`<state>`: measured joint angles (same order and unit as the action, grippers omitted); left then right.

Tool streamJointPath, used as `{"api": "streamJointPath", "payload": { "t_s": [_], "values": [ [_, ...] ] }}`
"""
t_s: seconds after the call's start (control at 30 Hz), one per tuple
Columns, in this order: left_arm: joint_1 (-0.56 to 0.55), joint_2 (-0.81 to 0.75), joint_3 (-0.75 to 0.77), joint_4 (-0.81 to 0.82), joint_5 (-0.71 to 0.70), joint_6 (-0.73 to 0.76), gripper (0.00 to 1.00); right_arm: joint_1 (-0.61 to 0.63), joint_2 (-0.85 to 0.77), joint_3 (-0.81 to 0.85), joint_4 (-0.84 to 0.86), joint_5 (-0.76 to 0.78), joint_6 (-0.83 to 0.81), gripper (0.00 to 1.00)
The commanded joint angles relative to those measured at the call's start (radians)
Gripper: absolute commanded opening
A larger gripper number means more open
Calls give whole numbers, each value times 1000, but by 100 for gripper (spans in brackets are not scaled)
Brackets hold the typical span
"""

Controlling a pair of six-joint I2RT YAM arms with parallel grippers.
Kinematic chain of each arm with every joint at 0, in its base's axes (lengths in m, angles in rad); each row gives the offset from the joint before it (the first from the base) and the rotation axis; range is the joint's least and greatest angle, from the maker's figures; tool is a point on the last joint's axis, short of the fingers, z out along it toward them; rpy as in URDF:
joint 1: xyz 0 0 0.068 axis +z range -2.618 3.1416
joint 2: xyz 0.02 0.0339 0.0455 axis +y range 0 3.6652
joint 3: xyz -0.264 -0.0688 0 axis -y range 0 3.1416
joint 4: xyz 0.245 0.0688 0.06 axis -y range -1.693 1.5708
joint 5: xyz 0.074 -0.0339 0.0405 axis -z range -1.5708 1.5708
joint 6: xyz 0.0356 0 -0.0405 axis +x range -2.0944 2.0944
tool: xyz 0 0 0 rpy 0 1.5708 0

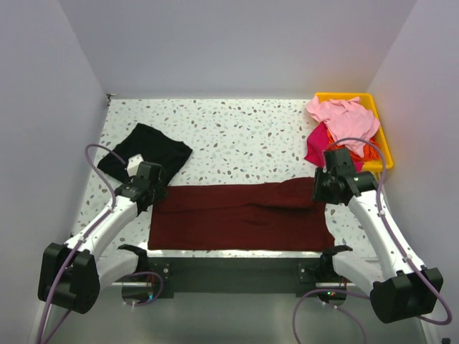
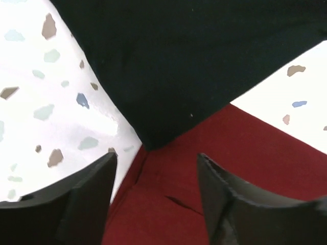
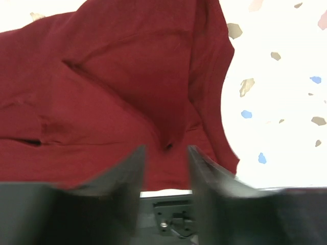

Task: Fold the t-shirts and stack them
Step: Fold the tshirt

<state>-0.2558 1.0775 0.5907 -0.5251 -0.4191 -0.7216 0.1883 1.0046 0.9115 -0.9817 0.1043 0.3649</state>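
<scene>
A large dark maroon t-shirt (image 1: pixel 240 215) lies folded in a long band across the near table; it also shows in the left wrist view (image 2: pixel 255 148) and in the right wrist view (image 3: pixel 127 87). A black t-shirt (image 1: pixel 147 152) lies folded at the left, its corner (image 2: pixel 194 61) overlapping the maroon one. My left gripper (image 1: pixel 148 188) hangs open and empty over the maroon shirt's far left corner. My right gripper (image 1: pixel 328 188) hangs open and empty over its far right end, where the cloth is bunched. Light pink (image 1: pixel 343 117), magenta (image 1: pixel 318 148) and orange (image 1: pixel 367 153) t-shirts lie heaped at the far right.
A yellow plastic bin (image 1: pixel 383 136) at the far right holds the heaped shirts. White walls close in the speckled table (image 1: pixel 244 136) on three sides. The dark mounting bar (image 1: pixel 237 269) runs along the near edge.
</scene>
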Motion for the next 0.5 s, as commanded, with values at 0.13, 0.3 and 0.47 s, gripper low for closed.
{"api": "streamJointPath", "payload": {
  "t_s": [0.13,0.3,0.47],
  "values": [
    [-19,-48,20,-42,25,-33,80,5,-24,21,-9,25,5,59],
    [-2,34,106,3,-20,22,85,5,-15,21,6,8,-1,61],
    [24,203,251,117,-29,89,86,5,-17,13,26,-12,-3,62]
  ]
}}
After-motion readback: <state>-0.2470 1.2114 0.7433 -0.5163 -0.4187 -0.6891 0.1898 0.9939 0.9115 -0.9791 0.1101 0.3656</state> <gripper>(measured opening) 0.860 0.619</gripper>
